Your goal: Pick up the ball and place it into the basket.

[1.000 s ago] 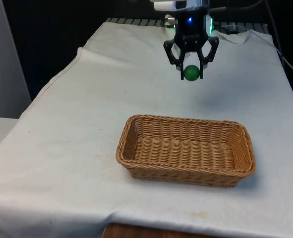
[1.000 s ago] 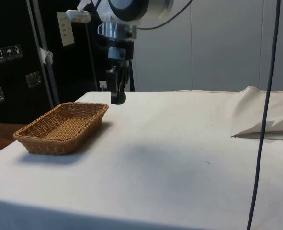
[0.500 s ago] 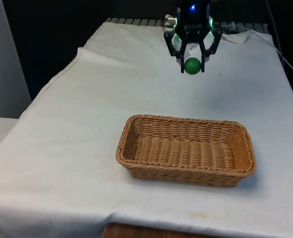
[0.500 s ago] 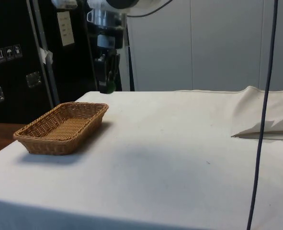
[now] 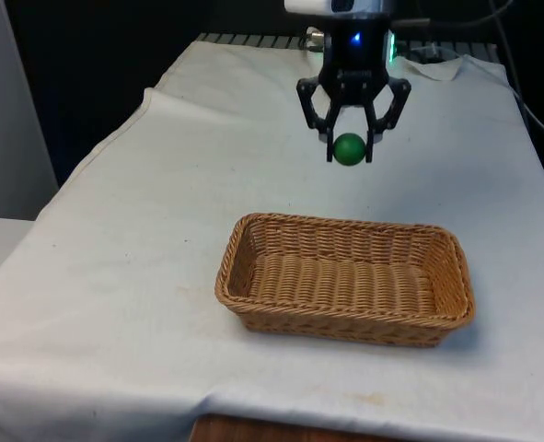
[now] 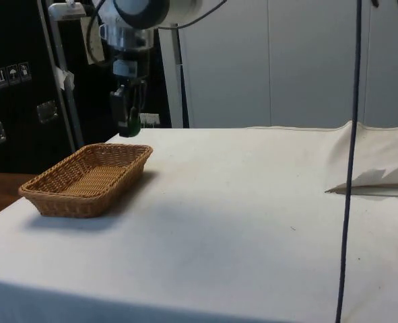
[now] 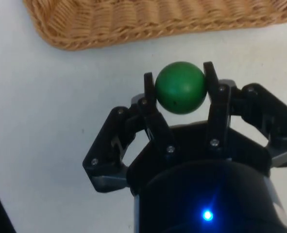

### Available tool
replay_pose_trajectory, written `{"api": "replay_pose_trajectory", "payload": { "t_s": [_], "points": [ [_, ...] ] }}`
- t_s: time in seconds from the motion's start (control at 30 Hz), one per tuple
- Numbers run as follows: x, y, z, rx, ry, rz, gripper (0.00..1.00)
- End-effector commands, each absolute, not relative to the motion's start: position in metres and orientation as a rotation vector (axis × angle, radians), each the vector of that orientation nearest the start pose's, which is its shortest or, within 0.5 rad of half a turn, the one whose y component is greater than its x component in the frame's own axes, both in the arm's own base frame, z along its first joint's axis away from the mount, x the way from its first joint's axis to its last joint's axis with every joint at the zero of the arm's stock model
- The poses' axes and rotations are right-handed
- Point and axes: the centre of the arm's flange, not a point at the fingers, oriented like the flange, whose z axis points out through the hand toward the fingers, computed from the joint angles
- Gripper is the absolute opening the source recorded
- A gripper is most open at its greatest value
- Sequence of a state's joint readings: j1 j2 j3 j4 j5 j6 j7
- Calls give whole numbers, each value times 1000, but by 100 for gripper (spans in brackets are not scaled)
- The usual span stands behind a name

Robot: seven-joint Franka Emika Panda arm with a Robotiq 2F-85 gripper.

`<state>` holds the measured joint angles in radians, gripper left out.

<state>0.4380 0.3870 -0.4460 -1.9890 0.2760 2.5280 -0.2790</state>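
A small green ball (image 5: pixel 349 149) hangs in the air, pinched between the two black fingers of my gripper (image 5: pixel 349 152), which is shut on it. The wrist view has the ball (image 7: pixel 180 88) held squarely between both fingertips (image 7: pixel 148 82). A brown oblong wicker basket (image 5: pixel 253 241) rests on the white cloth near the table's front, with nothing in it. The ball is well above the table, just behind the basket's far rim. In the side view the gripper (image 6: pixel 129 126) hovers above the basket's (image 6: pixel 47 196) far end.
White cloth covers the whole table (image 5: pixel 143 230). A folded bulge of cloth (image 6: pixel 370 165) lies at the side view's right. A dark cable (image 6: pixel 350 161) hangs down close to the side camera. The table's front edge (image 5: pixel 281 425) runs just below the basket.
The gripper, still holding the ball, has moved from farther back on the table towards the basket; it rose a little and then came down and nearer the basket's far rim.
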Motion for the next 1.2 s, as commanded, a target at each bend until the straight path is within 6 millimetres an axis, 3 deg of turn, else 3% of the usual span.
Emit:
{"api": "replay_pose_trajectory", "payload": {
  "t_s": [0.0,0.4,0.57,1.17],
  "points": [
    [630,6,303,-3125,-170,-312,0],
    [660,13,285,-3165,-200,-338,0],
    [677,23,267,-3166,-230,-355,0],
    [704,47,226,-3176,-308,-399,0]
  ]
}}
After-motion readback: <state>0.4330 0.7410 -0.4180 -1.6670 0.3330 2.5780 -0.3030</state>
